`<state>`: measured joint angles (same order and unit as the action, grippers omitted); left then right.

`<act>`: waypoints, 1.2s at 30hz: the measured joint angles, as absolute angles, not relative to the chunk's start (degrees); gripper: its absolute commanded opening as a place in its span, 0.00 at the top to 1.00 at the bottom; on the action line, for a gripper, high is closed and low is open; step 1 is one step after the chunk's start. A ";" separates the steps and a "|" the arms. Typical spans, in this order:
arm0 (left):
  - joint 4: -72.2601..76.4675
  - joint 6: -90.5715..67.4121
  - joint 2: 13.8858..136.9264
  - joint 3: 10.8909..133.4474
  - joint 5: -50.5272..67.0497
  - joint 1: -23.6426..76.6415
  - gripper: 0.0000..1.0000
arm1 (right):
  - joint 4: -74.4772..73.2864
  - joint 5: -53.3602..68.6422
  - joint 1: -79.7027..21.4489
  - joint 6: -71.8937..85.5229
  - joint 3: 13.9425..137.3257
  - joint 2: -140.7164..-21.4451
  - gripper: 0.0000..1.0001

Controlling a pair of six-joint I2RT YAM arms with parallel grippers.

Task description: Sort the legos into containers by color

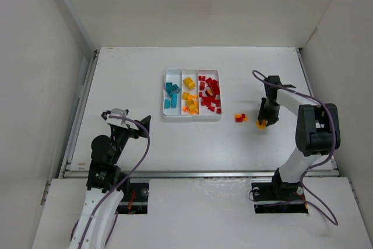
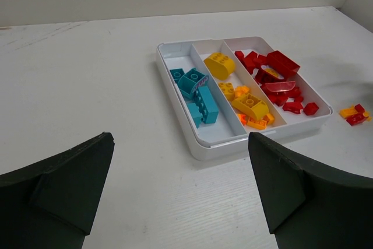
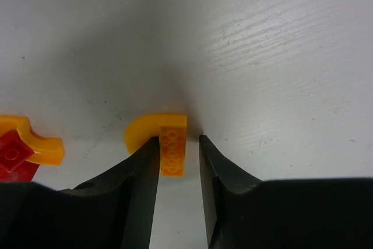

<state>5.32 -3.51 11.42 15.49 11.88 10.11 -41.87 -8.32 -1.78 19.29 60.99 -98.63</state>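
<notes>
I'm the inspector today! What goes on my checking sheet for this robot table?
Surface: white table, lightly streaked.
Job's things: white tray holds teal bricks, yellow-orange bricks and red bricks, one colour per compartment; red-and-orange clump and orange brick lie outside.
Clutter: nothing seen.
Grippers: left gripper wide open, holding nothing; right gripper straddles the orange brick, gap on one side.
Cables: purple cables loop along both arms.
Surroundings: plain white walls.

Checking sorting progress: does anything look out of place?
Yes: a small red-and-orange plastic brick clump lies on the white table right of the white divided tray, unsorted. One orange curved brick sits between the fingers of the right gripper.
</notes>
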 measured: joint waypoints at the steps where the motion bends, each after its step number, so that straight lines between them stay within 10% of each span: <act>1: 5.32 -3.49 11.35 15.49 11.86 10.11 0.01 | -41.87 -8.12 -1.72 19.16 61.12 -98.67 0.64; 10: 5.32 -3.49 10.96 15.49 11.77 10.11 0.01 | -41.78 -6.13 -1.45 17.65 61.32 -98.72 1.00; 20: 5.32 -3.49 10.96 15.49 11.75 10.11 0.01 | -41.32 -2.87 -2.59 18.24 61.54 -92.09 1.00; 26: 5.30 -3.49 11.11 15.49 11.73 10.11 0.01 | -38.11 -8.05 -21.54 20.91 73.06 -86.56 1.00; 36: 5.30 -3.51 13.37 15.49 11.46 10.11 0.01 | -32.69 -4.67 -39.03 20.36 104.71 -118.17 1.00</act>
<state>5.30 -3.51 13.37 15.49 11.46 10.11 -32.69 -4.67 -39.03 20.36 104.71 -118.17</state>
